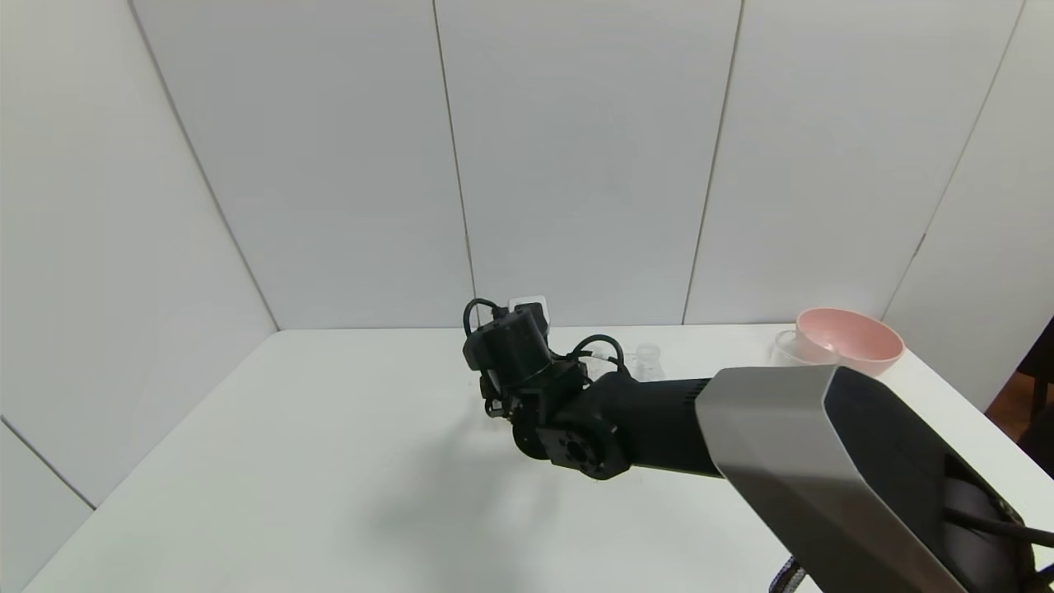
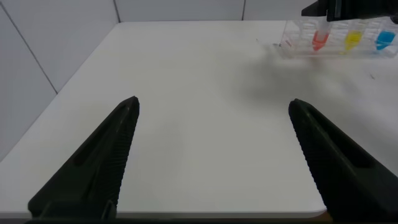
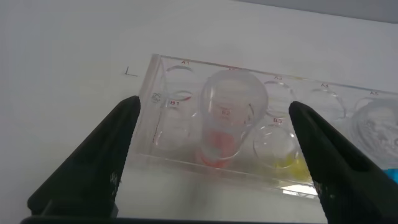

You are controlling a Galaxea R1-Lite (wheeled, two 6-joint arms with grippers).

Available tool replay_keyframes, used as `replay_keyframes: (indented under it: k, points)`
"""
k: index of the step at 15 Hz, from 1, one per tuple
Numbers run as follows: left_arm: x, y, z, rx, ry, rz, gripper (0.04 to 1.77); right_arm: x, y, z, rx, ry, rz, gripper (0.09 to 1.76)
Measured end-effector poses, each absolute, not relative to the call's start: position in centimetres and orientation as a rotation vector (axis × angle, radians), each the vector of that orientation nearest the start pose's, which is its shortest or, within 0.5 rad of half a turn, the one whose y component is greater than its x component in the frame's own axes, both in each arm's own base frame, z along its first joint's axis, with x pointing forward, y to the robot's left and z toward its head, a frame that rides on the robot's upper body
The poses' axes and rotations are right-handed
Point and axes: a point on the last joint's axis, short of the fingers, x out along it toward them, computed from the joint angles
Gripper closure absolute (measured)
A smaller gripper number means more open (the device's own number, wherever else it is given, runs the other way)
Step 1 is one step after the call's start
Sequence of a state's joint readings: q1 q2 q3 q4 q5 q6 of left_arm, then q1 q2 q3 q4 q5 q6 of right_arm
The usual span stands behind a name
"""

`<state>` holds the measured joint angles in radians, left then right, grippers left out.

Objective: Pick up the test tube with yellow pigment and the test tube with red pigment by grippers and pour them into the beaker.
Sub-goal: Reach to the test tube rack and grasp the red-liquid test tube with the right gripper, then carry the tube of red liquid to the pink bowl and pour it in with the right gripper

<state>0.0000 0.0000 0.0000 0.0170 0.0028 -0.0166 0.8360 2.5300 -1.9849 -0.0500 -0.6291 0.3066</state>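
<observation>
Standing in a clear tube rack, the test tube with red pigment sits upright at the centre of the right wrist view, red liquid pooled at its base, wide rim toward the camera. The test tube with yellow pigment stands two slots along, an empty slot between, lower right of centre in that frame. A third tube with blue liquid shows in the left wrist view at the upper right edge, beside the yellow tube and the red tube, all three in the rack.

Right end effector is above the rack, fingers spread wide on either side of the red tube, not touching it. In the head view this end effector is at frame centre, its own body covering most of the rack; the right arm enters from the lower right.

Left end effector is wide open with nothing between its fingers, over bare desk, well apart from the rack.

Top of a test tube in the rack: small clear shape just right of centre in the head view, partly behind the right arm. Pink bowl stands at the right of that frame, a clear container touching its left side.
</observation>
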Motion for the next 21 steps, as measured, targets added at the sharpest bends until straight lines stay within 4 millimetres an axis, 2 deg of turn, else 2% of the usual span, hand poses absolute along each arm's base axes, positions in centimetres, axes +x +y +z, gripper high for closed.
replay_keyframes:
  k: [4, 10, 14, 17, 18, 21]
  points:
    - [-2.3, 0.0, 7.4, -0.017, 0.017, 0.003, 0.09, 36.3, 37.8, 8.8, -0.031, 0.399, 0.14, 0.14]
    - [-2.3, 0.0, 7.4, -0.017, 0.017, 0.003, 0.09, 36.2, 37.7, 8.7, -0.044, 0.412, 0.138, 0.14]
    - [-2.3, 0.0, 7.4, -0.017, 0.017, 0.002, 0.09, 35.9, 37.8, 8.8, -0.049, 0.416, 0.143, 0.77]
    - [-2.3, 0.0, 7.4, -0.017, 0.017, 0.003, 0.09, 35.8, 37.7, 8.8, -0.047, 0.418, 0.143, 1.08]
    - [-2.3, 0.0, 7.4, -0.017, 0.017, 0.003, 0.09, 35.8, 37.7, 8.8, -0.047, 0.419, 0.141, 1.34]
    - [-2.3, 0.0, 7.4, -0.017, 0.017, 0.002, 0.09, 35.8, 37.6, 9.0, -0.045, 0.417, 0.142, 1.34]
